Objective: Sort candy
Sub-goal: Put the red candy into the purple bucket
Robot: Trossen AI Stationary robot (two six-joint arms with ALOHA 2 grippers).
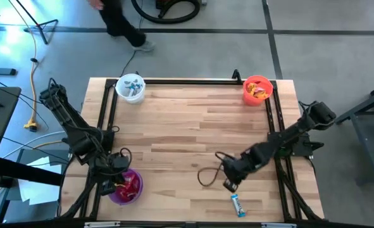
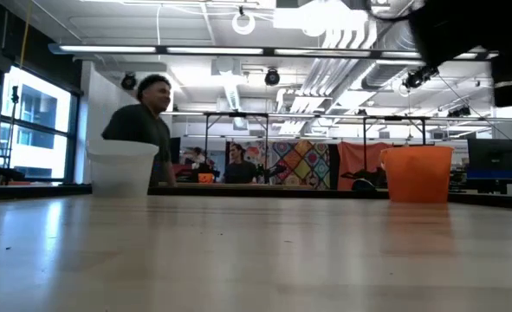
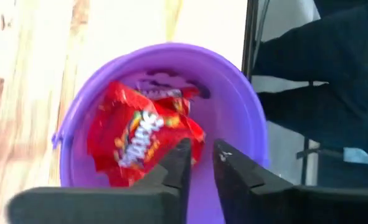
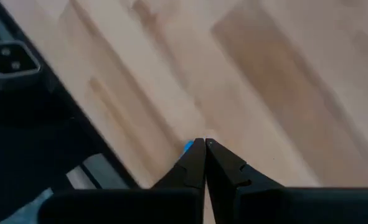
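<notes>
While jaws hover—candy [image 3: 140, 140] beneath.

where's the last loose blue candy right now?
High view: the light-blue candy lies alone on the table near its front edge, right of centre, just in front of the right gripper. The orange bucket stands at the far right corner.

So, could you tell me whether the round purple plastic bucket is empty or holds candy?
It holds candy: red wrapped candy lies inside the purple bucket, seen from the left wrist.
</notes>
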